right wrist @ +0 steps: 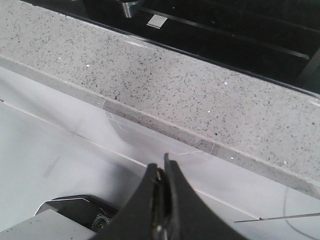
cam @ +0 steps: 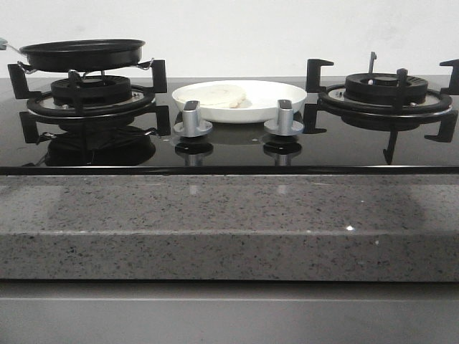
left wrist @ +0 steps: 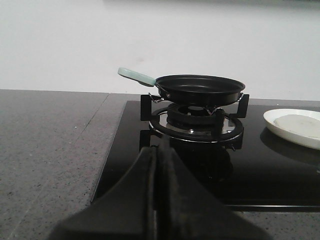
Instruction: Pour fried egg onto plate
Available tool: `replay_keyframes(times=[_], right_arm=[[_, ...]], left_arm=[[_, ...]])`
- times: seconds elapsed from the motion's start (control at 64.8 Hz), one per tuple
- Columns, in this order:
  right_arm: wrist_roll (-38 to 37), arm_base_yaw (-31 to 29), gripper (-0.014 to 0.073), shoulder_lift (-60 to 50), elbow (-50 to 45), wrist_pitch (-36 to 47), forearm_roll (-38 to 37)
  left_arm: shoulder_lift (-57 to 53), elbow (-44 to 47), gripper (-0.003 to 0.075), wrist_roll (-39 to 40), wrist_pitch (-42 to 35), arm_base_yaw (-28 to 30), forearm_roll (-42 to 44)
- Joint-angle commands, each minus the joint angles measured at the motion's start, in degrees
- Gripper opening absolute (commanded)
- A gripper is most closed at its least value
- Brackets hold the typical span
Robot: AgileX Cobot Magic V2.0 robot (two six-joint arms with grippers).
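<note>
Across the table (cam: pixel 229 215), the glass hob (cam: pixel 229 147) carries a black pan (cam: pixel 82 54) on its left burner, apparently empty and best lifted by its pale handle (left wrist: pixel 136 76). Between the burners, the glossy plate (cam: pixel 276 97) already holds the egg (cam: pixel 215 94), pale side up; it looks light, flat and prone to slide. Both claws, left (left wrist: pixel 159 170) and right (right wrist: pixel 162 187), are closed and empty.

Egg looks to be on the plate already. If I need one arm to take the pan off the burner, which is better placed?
Left, probably. The left gripper, shut and empty, faces the frying pan and its pale handle. The right gripper, also shut, looks at the counter edge, no pan in view. The fried egg lies on the plate.
</note>
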State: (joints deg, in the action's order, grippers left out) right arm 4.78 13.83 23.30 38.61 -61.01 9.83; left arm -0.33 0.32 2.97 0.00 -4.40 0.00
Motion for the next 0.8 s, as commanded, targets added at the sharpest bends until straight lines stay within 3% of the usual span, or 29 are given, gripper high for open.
replay_keyframes(times=[0.0,0.124,0.262,0.386,0.556,0.787], right_arm=[[0.4,-0.6,-0.0066,-0.7,1.2,4.4,-1.8],[0.4,-3.3,-0.0066,-4.3,-3.0,18.7,-5.0],[0.4,-8.3,-0.0066,-10.6,-14.5,38.6,-8.3],[0.4,-11.9,-0.0066,-15.4,-23.3,50.8,-8.0],[0.4,-14.3,-0.0066,-20.4,-33.2,60.2,-7.9],[0.4,-14.5,-0.0066,-25.0,-39.8,64.4,-7.9]], left_arm=[[-1.1,0.3,-0.0019,-0.1,-5.0,-0.4,-0.6],[-1.1,0.3,-0.0019,-0.1,-5.0,-0.4,-0.6],[-1.1,0.3,-0.0019,-0.1,-5.0,-0.4,-0.6],[-1.1,0.3,-0.0019,-0.1,-5.0,-0.4,-0.6],[-1.1,0.3,-0.0019,-0.1,-5.0,-0.4,-0.6],[-1.1,0.3,-0.0019,-0.1,-5.0,-0.4,-0.6]])
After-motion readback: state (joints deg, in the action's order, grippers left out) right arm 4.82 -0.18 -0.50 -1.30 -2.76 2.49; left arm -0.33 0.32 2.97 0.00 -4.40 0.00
